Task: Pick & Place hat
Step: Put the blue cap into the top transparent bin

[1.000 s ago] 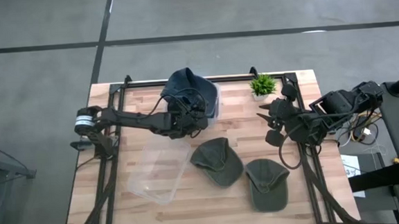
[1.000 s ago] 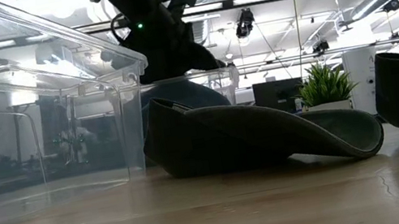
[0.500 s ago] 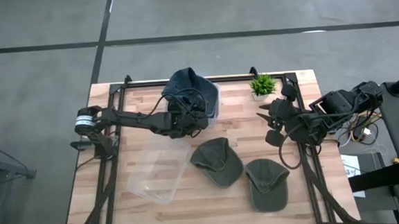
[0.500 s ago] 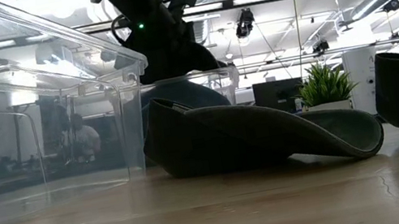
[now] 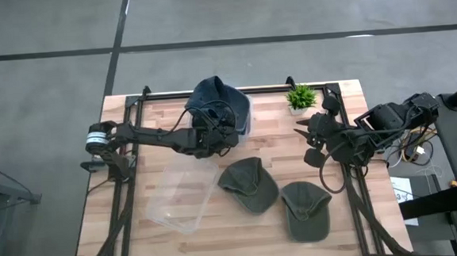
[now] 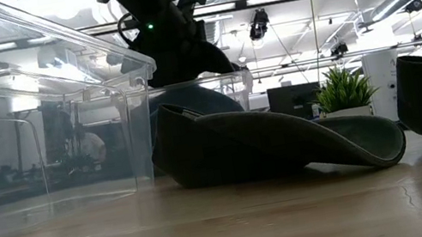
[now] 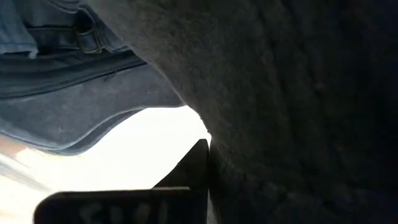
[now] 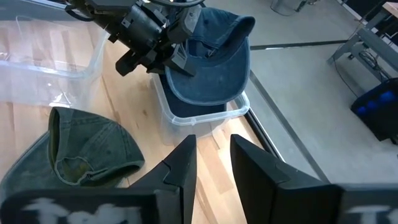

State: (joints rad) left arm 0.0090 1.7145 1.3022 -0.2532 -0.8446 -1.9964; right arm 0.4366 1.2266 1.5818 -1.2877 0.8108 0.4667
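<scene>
At the back of the tabletop (image 5: 166, 148), we see the blue hat (image 5: 217, 98) resting on top of a small clear box (image 8: 205, 118), with its brim sticking out past the box edge. Our left gripper (image 5: 217, 137) is just at the near rim of this hat. From these views we cannot tell if its jaws are gripping the cloth or are already loose. Our right gripper (image 8: 211, 163) waits near the right edge, beside the small plant (image 5: 300, 97), and its jaws stand a little apart with nothing between them.

Two green hats (image 5: 246, 184) (image 5: 306, 209) lie on the wood, and a large clear bin (image 5: 181, 196) stands upright, away from the blue hat.

We think the risk is in the retreat. If the cloth catches on a finger, the hat can slide off the box, because it only sits on top. The light box could also shift when bumped.
</scene>
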